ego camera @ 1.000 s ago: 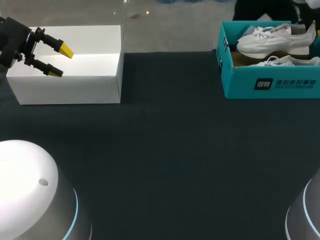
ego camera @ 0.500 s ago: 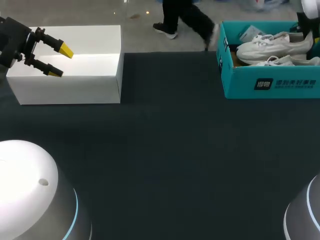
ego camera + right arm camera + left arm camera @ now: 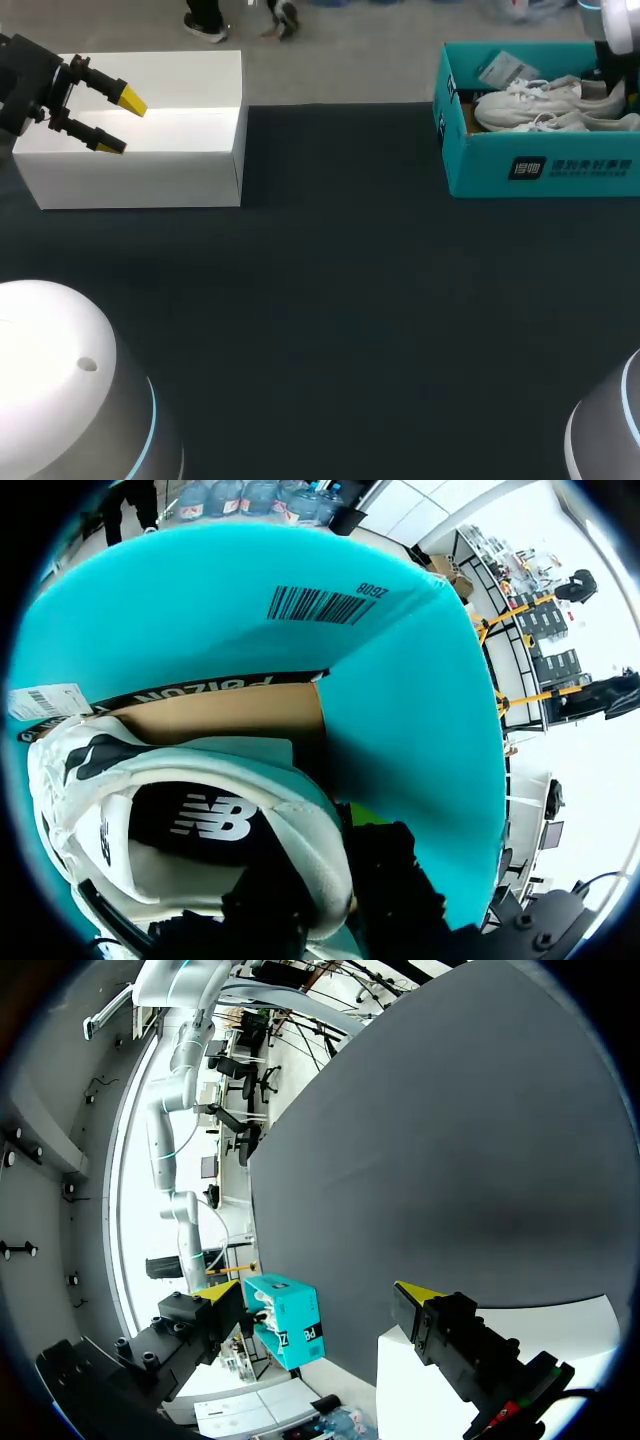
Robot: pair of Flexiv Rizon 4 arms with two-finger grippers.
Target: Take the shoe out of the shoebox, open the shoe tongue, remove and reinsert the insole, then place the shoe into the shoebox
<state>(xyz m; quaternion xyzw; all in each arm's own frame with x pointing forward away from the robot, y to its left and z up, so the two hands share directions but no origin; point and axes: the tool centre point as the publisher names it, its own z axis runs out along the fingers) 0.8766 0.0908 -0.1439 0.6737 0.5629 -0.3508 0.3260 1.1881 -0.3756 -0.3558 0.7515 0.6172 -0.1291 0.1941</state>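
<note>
Sitting inside the teal shoebox (image 3: pixel 540 165) at the upper right of the head view, the right claw (image 3: pixel 330 900) is at the heel collar of the upper white shoe (image 3: pixel 535 97); I cannot tell whether it is clenched on it. That shoe lies lengthwise in the box, toe toward the frame's middle, heel at the right edge by this arm, so any lift likely starts from the heel. Well apart at the upper left, the left claw (image 3: pixel 112 120) hangs released over a white box (image 3: pixel 180 150) on the worktop (image 3: pixel 330 300).
</note>
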